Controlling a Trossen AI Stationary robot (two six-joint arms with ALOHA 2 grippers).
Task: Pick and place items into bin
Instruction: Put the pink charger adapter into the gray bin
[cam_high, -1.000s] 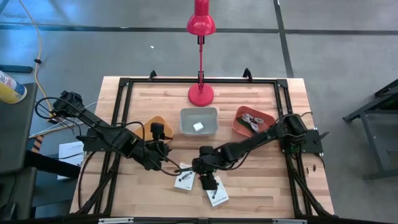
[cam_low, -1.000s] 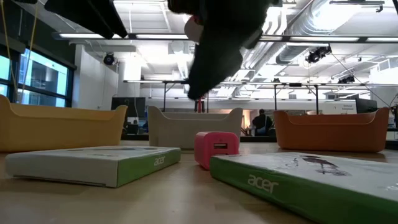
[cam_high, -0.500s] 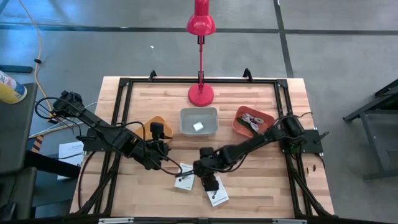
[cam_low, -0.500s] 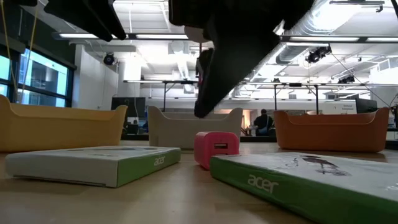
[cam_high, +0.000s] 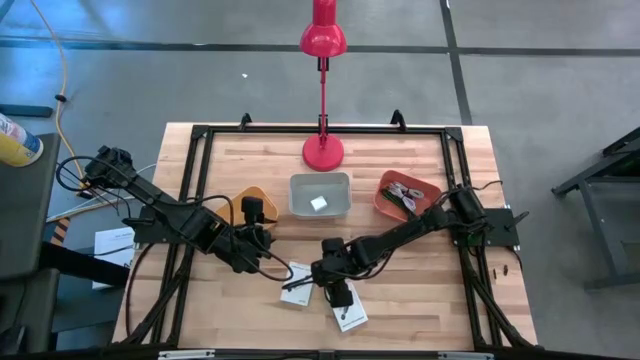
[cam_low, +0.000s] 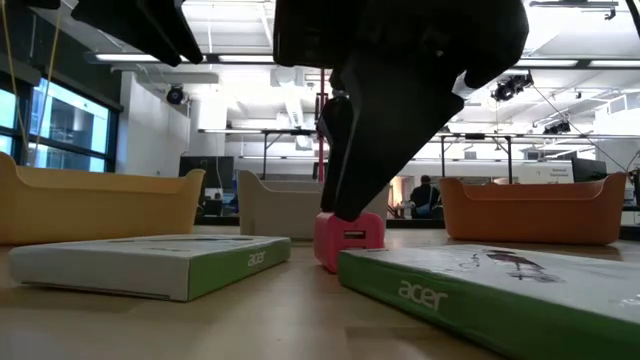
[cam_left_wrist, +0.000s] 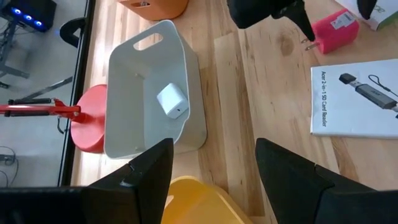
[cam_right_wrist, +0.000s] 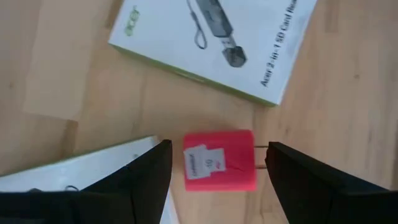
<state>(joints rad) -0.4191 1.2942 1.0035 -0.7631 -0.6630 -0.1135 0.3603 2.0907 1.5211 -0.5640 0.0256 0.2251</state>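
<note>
On the left side of the wooden table (cam_high: 400, 300), the left gripper (cam_high: 262, 238) waits with its dark fingers (cam_left_wrist: 149, 171) spread and nothing between them, just beside the rounded yellow plastic bin (cam_high: 250, 200). Right of that bin, at the far middle of the table, stands the pale grey rectangular bin (cam_high: 320, 195), and a small white cube-shaped plug (cam_left_wrist: 172, 101) already lies on its floor. Nearer, at the middle, two flat white cardboard boxes with black print and green edges lie either side of the work — the left one (cam_low: 150, 262) and the right one (cam_low: 480, 290) — with the small pink cube-shaped plug (cam_right_wrist: 219, 160) on the bare wood between them. The right gripper (cam_right_wrist: 214, 163) hangs directly over that plug, jaws wide and one finger on each side; nothing is gripped yet. To do this pick well, the gripper would likely need to come straight down, keeping clear of both boxes, and close evenly on the plug's flat sides — a skewed squeeze could twist it or nudge a box. Far right sits the orange plastic bin (cam_high: 405, 195), with small items inside.
</note>
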